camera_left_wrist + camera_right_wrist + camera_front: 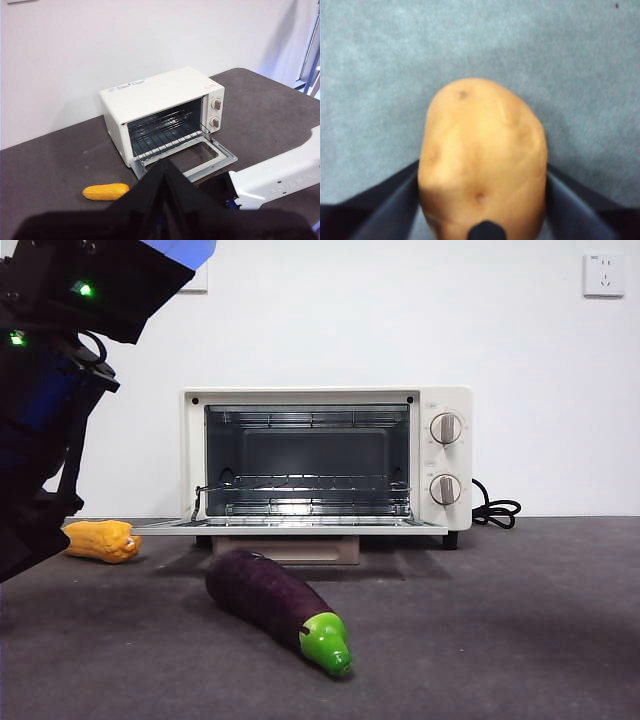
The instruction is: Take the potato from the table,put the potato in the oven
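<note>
The potato (481, 145), orange-brown and smooth, fills the right wrist view, with my right gripper (482, 175) closing around it, a black jaw at each side, over the grey table (380, 75). The potato does not show in the front view. The cream-white oven (325, 465) stands at the back with its door (290, 527) folded down and its wire rack bare; the oven (165, 112) shows from above in the left wrist view. My left gripper (165, 164) is shut and empty, held high in front of the oven.
A purple eggplant (275, 605) with a green tip lies in front of the oven. A yellow-orange corn cob (100, 540) lies left of the oven door. A big dark arm (50, 410) fills the front view's left edge. A white arm link (280, 180) reaches in.
</note>
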